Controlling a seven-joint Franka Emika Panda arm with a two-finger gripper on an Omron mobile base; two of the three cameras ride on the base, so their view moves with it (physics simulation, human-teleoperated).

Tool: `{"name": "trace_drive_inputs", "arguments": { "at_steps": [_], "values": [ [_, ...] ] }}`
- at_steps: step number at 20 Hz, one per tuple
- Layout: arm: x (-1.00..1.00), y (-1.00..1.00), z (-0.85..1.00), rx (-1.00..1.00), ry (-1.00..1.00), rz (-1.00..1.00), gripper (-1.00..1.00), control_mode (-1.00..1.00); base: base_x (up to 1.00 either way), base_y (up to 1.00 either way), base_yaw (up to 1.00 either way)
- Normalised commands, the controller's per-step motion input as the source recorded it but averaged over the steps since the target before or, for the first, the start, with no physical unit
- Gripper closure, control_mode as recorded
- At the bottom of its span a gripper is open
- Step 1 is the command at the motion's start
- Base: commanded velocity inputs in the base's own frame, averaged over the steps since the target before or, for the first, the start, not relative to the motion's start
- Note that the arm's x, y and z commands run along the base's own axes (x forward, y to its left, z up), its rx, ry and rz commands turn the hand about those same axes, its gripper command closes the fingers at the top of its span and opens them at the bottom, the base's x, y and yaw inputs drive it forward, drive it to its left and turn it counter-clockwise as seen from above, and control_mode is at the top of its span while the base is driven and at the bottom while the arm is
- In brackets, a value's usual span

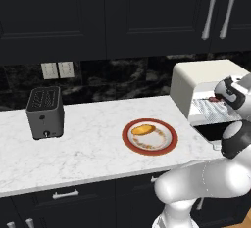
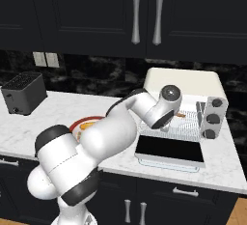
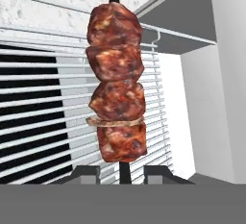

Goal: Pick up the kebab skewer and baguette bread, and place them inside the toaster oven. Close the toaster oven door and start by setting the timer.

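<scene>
The kebab skewer (image 3: 116,81) is just above the wire rack (image 3: 43,103) of the toaster oven (image 1: 193,82). Its reddish-brown meat chunks are stacked along a thin dark stick. The lower end of this stick goes down between the two fingertips of the gripper (image 3: 122,172), which is open around it. In the right base view the arm reaches into the oven opening, and the toaster oven door (image 2: 169,150) lies folded down flat in front, its dark glass facing up. The baguette bread (image 1: 143,129) lies on the red-rimmed plate (image 1: 169,141) on the white marble counter (image 1: 88,148), left of the oven. Far to the left on the same counter stands a small black slot toaster (image 1: 45,112), well apart from the plate.
</scene>
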Motion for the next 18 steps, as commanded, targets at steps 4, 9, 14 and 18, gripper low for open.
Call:
{"name": "trace_drive_inputs", "arguments": {
  "at_steps": [4,9,14,18],
  "values": [
    [0.14,-0.11,-0.12,0.0,0.0,0.08,1.0,-1.0,0.0,0.0,0.0],
    [0.14,-0.09,-0.16,0.0,0.0,0.06,1.0,-1.0,0.0,0.0,0.0],
    [0.18,-0.08,-0.13,0.0,0.0,0.03,1.0,-1.0,0.0,0.0,0.0],
    [0.07,-0.05,-0.22,0.0,0.0,0.0,1.0,-1.0,0.0,0.0,0.0]
  ]
}}
